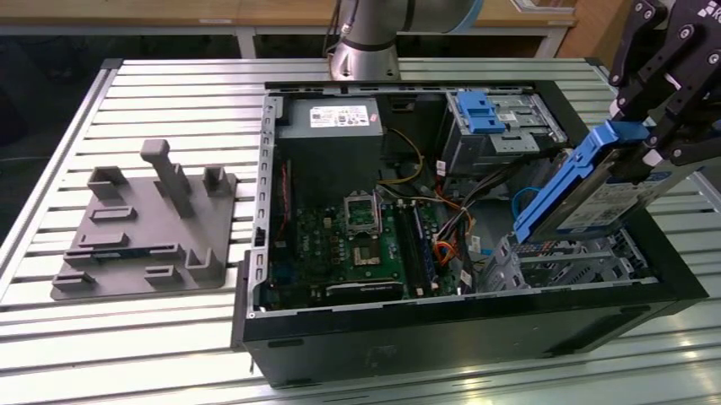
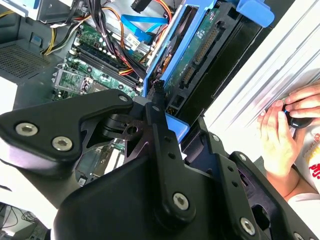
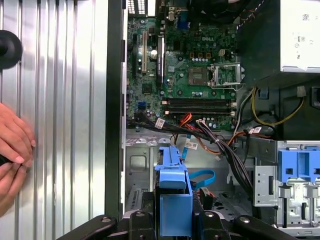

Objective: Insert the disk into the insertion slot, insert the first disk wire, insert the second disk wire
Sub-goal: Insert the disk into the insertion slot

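The gripper grasps the disk by its blue carrier. The disk is tilted, its lower end at the mouth of the insertion slot below the jaws. Insertion appears incomplete, and both wire steps remain. The open computer case holds the slot, a motherboard and loose cables.

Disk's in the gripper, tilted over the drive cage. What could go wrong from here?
The disk hangs tilted in the gripper above the insertion slot, so a corner may catch the cage rim. The blue cable and the wire bundle lie near the slot and might get pinched. A person's hand rests on the table near the case.
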